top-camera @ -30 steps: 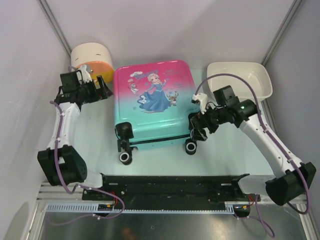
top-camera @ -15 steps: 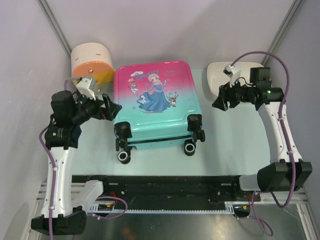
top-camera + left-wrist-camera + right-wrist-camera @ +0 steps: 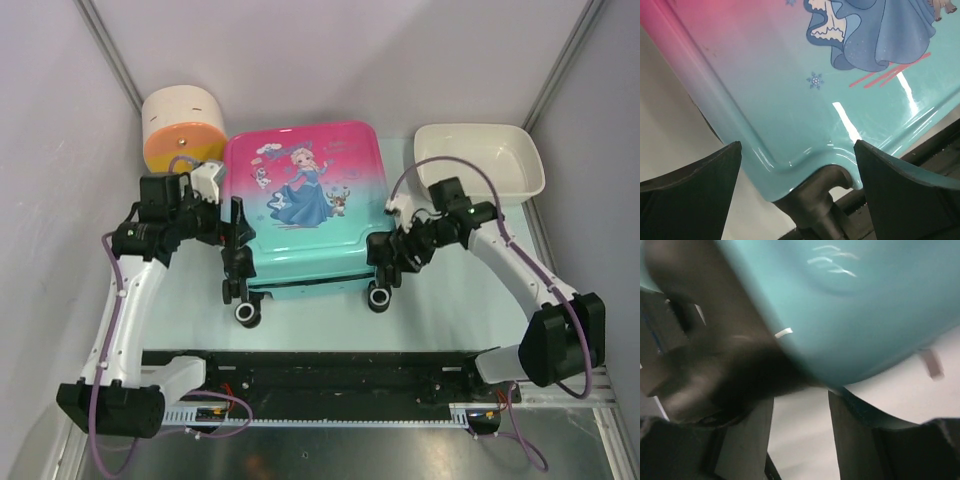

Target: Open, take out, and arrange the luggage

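Top external: suitcase [image 3: 305,215] shut, lying flat, princess print up, contents hidden; left gripper [image 3: 236,240] wide at its corner; right gripper [image 3: 388,258] by wheel, can't tell.

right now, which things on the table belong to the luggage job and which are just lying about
Part of the job: the luggage, closed and lying flat; the left gripper and right gripper at its near corners.

Just lying about: the white basin, back right; the cream-and-orange box, back left.
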{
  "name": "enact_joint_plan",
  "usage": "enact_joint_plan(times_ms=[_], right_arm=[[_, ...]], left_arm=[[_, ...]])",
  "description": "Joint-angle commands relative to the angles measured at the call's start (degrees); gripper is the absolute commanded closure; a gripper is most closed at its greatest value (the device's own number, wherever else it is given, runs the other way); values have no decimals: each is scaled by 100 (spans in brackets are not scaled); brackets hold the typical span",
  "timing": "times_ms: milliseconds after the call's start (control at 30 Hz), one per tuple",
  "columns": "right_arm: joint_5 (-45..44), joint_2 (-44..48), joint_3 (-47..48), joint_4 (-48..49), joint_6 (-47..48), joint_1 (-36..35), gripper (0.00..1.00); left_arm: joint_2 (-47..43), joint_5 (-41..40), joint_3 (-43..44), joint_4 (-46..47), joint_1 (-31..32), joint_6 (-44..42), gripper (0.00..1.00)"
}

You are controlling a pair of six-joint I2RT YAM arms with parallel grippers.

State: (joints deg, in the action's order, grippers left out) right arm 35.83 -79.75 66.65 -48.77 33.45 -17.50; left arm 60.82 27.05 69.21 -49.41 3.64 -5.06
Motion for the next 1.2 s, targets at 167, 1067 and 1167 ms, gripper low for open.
enact_joint_plan(times_ms=[167,1067,1167], right_arm=[[978,565,-645,1657,-416,-2090,46],[187,2033,-2595,3248,-1173,-1239,24],[-843,2024,-2964,4189,-1655,-1422,25]], left_arm=[[914,-67,733,-236,312,-926,0],[440,-50,1236,-236,867,-1085,0],[247,-191,1104,-236,867,-1094,0]])
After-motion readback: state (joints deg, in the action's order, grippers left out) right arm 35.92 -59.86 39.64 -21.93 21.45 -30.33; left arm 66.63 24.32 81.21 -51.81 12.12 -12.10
